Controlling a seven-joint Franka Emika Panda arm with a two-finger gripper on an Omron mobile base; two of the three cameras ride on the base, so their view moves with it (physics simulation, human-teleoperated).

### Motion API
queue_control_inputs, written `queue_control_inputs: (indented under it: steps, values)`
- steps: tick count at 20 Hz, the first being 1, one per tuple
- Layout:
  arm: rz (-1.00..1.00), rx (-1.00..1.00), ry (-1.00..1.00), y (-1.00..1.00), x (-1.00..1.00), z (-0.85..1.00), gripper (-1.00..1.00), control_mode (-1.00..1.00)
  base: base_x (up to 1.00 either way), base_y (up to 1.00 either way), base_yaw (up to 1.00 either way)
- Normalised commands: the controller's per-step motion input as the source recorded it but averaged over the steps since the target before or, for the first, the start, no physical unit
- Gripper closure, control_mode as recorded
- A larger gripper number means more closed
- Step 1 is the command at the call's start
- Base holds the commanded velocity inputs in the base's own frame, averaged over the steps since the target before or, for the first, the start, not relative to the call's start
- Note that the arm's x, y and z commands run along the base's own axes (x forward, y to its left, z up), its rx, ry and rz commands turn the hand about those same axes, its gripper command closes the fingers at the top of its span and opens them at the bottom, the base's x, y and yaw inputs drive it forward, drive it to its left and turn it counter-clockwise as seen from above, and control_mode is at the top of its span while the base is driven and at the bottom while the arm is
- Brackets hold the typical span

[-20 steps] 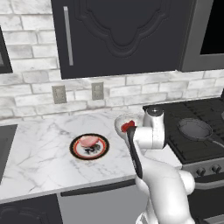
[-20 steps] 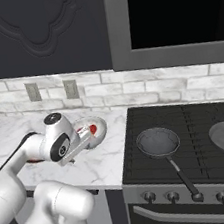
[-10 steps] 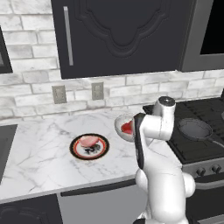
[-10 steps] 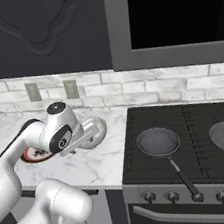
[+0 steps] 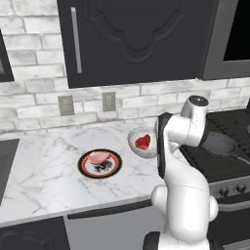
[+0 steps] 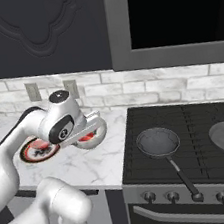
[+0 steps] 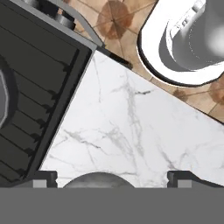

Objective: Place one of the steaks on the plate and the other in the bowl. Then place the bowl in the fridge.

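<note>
Swung to the right and up since a moment ago, with the white arm's elbow now beside the bowl [image 5: 141, 142]. From the left base view: red steak [image 5: 143, 141] inside the silvery bowl on the marble counter [image 5: 44, 168], pale pink steak [image 5: 97, 157] on the orange-rimmed plate [image 5: 100, 164] well to the left. From the right base view: bowl [image 6: 92, 134] partly hidden behind the arm, plate [image 6: 36, 150] left of it, frying pan [image 6: 158, 142] on the black stove [image 6: 199, 142]. From the hand view: gripper [image 7: 112, 179] spread wide, holding nothing, over the bowl's rim [image 7: 97, 180], counter and stove edge below.
</note>
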Motion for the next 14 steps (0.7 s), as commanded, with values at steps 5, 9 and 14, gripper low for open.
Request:
queue_control_inputs:
  steps: [5, 9, 14]
  values:
    - [-0.14, -0.07, -0.02, 0.38, 0.00, 0.04, -1.00, -1.00, 0.00, 0.00, 0.00]
    - [0.35, -0.01, 0.01, -0.08, 0.00, 0.09, -1.00, -1.00, 0.00, 0.00, 0.00]
    - [0.61, -0.03, 0.20, -0.13, -0.02, 0.37, -1.00, -1.00, 0.00, 0.00, 0.00]
